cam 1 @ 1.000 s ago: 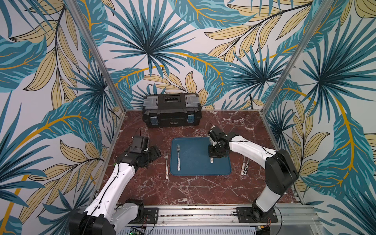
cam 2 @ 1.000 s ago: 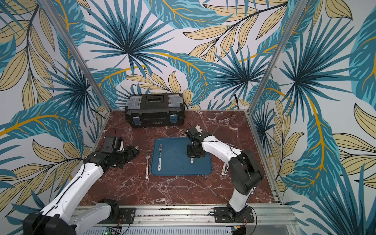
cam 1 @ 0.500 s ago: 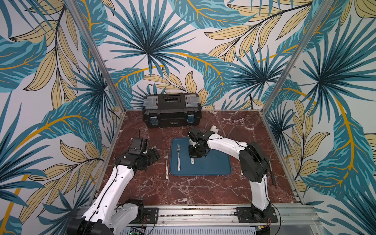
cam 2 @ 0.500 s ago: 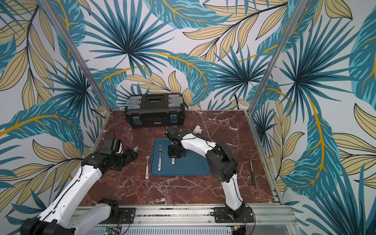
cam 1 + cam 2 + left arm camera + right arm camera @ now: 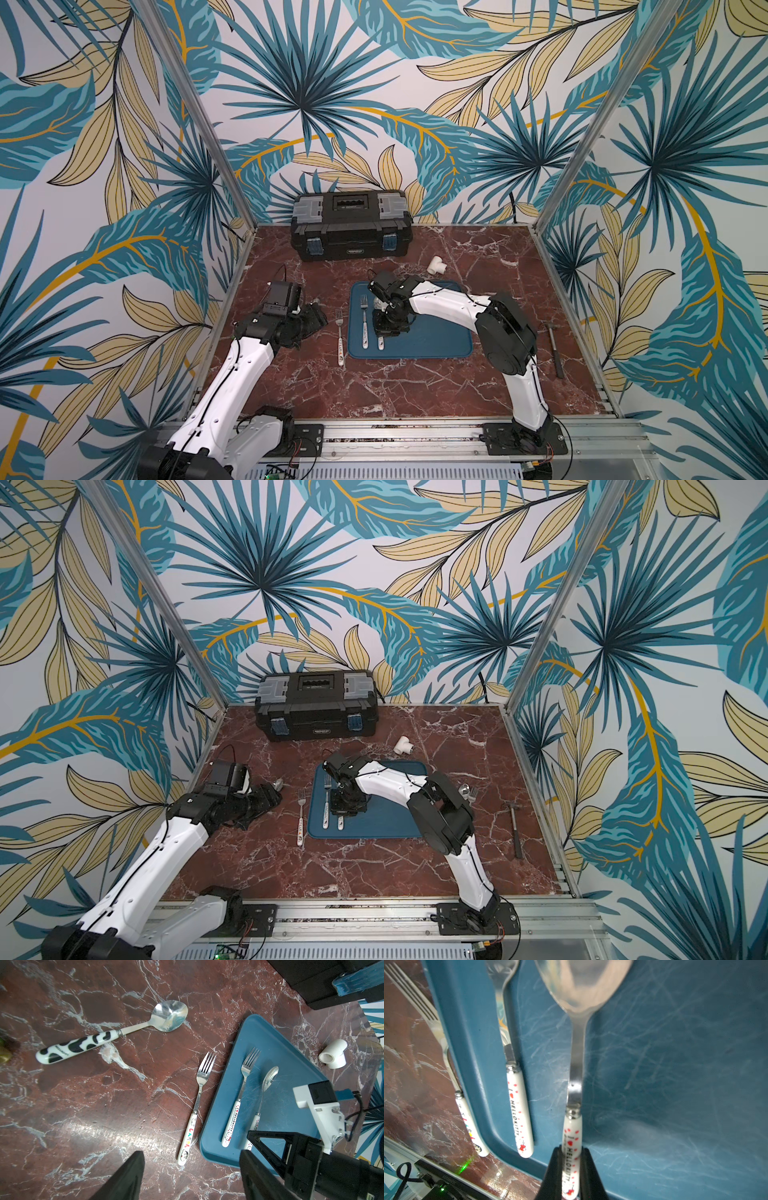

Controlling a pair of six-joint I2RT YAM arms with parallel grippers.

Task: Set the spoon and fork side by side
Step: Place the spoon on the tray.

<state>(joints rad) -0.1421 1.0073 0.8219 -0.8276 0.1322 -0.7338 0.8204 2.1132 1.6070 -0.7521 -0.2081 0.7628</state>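
Left arm sloped up from its base, bent forward at the elbow. Left end effector pointed inward toward the robot's right, jaws set wide apart, nothing between the fingers. Right arm stood up from its base, folded sharply at the elbow, forearm stretched across to the robot's left. Wrist turned down. Right end effector aimed downward, jaws pinched tight on the spoon at its handle.

The red marble table bears a black toolbox, blue tray, white pipe fitting and, seemingly, a hammer. A fork and a cow-patterned spoon lie near the tray.
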